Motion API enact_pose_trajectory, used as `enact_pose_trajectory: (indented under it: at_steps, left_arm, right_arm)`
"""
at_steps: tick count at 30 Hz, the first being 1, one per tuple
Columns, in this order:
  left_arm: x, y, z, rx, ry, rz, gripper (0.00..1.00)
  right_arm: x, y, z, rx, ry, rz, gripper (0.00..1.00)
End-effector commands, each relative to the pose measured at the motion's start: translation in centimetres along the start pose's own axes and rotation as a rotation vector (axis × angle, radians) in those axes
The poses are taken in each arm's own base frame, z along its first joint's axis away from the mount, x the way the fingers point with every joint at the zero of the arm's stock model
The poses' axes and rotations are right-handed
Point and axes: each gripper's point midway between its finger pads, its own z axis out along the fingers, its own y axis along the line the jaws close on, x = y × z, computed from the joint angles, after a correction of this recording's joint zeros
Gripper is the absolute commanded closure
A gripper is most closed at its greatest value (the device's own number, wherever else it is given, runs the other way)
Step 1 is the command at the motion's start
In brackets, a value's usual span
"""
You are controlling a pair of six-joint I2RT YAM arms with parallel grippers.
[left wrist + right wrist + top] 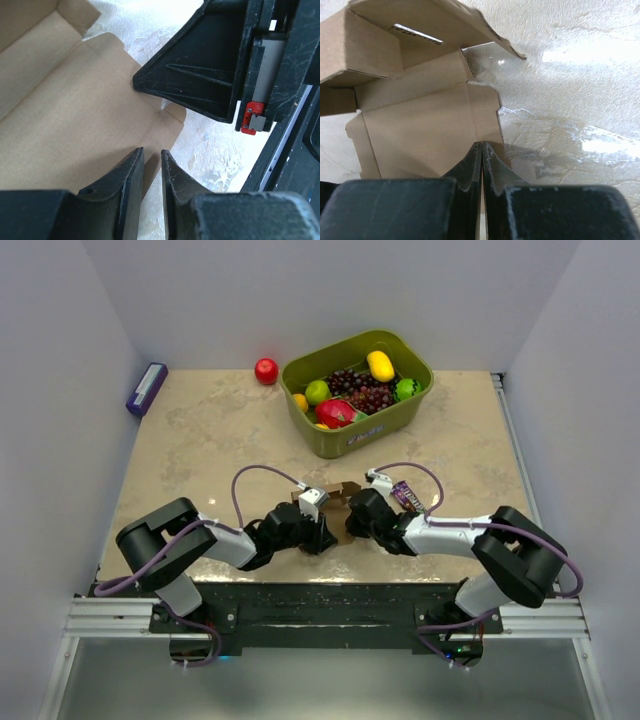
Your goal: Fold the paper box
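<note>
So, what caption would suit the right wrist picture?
Right gripper, shut, at a flap of the half-folded paper box on the table.

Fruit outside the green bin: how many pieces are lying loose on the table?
1: a red apple at the far side, just left of the green bin. More might lie hidden.

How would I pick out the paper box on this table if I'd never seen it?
On the beige table, look near the front edge, where the left arm and right arm meet. The paper box lies there: plain brown cardboard, flaps open, unlike the fruit-filled green bin beyond it or the purple box far left.
</note>
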Motion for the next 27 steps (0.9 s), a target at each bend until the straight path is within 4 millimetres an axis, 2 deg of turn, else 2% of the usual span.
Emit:
enact_pose_trajectory:
  at_steps: [1, 5, 9, 12, 15, 20, 25, 27]
  left_arm:
    - [0.6, 0.4, -0.1, -0.022, 0.010, -0.014, 0.75]
    - [0.7, 0.4, -0.1, -0.020, 0.011, -0.015, 0.75]
    - [0.7, 0.4, -0.1, -0.020, 0.011, -0.017, 0.75]
    - [0.7, 0.3, -0.1, -0.016, 0.012, -0.017, 0.75]
    - [0.8, 0.3, -0.1, -0.016, 0.013, -0.020, 0.75]
    - [0.7, 0.2, -0.2, -0.014, 0.009, -0.020, 0.75]
    - [0.7, 0.2, -0.2, -0.014, 0.011, -0.019, 0.76]
    - [0.7, 0.2, -0.2, -0.012, 0.012, -0.017, 0.76]
  right_arm:
    - [2.6, -4.5, 0.1, 0.149, 0.064, -0.038, 0.97]
    - [0.6, -2.0, -0.6, 0.056, 0.014, -0.043, 0.91]
    - [-3.0, 1.1, -2.4, -0.047, -0.078, -0.044, 0.70]
    - [-5.4, 2.2, -3.1, -0.049, -0.142, -0.074, 0.67]
    - [-6.6, 2.1, -2.7, -0.008, -0.165, -0.089, 0.71]
    - [-6.9, 1.0, -0.9, 0.047, -0.147, -0.103, 0.80]
    - [-8.3, 0.3, 0.1, 0.063, -0.160, -0.082, 0.90]
    - [-8.6, 0.1, 0.5, 0.063, -0.161, -0.081, 0.91]
